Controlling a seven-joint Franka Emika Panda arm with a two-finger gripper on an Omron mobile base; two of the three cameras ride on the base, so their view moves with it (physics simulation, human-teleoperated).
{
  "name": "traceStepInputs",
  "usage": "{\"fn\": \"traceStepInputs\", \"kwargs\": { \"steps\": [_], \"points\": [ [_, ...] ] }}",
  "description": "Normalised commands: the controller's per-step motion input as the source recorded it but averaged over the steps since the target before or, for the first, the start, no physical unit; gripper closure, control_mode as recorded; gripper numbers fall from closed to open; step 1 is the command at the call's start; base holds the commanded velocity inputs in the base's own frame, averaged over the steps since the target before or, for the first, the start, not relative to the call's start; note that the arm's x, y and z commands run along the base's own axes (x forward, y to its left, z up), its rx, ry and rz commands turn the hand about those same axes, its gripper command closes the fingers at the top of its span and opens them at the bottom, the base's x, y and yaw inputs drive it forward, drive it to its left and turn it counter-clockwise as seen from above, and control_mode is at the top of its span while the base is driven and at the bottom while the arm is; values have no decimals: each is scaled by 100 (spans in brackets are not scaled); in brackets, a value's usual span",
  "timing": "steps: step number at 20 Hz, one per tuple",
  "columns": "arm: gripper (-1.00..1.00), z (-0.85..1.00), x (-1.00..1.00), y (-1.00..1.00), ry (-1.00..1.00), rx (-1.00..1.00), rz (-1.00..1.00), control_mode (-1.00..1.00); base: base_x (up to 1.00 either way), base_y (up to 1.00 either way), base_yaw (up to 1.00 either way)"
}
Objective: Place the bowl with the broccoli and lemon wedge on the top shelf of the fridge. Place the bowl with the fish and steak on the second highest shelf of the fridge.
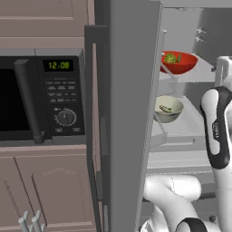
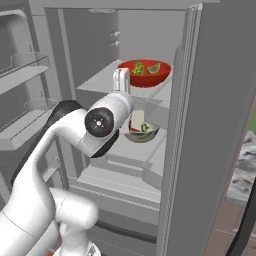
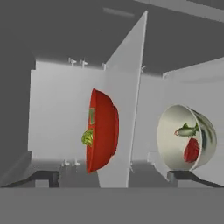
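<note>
Left base view: I log the red bowl on the fridge's top shelf, the pale bowl on the shelf below.

Right base view: same placement; the pale bowl sits partly behind my arm.

Hand view: pincer tips spread wide, apparently gripping nothing; both bowls ahead.

The arm is glossy white with rounded segments, black joint bands and a dark circular cap at one joint.
</note>
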Motion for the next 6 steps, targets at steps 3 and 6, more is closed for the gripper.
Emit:
{"fn": "traceStepInputs", "kwargs": {
  "steps": [3,6],
  "points": [
    [-100,-35,-100,68,-1,-34,0,-100,0,0,0],
    [-100,-35,-100,76,0,-35,0,-100,0,0,0]
  ]
}}
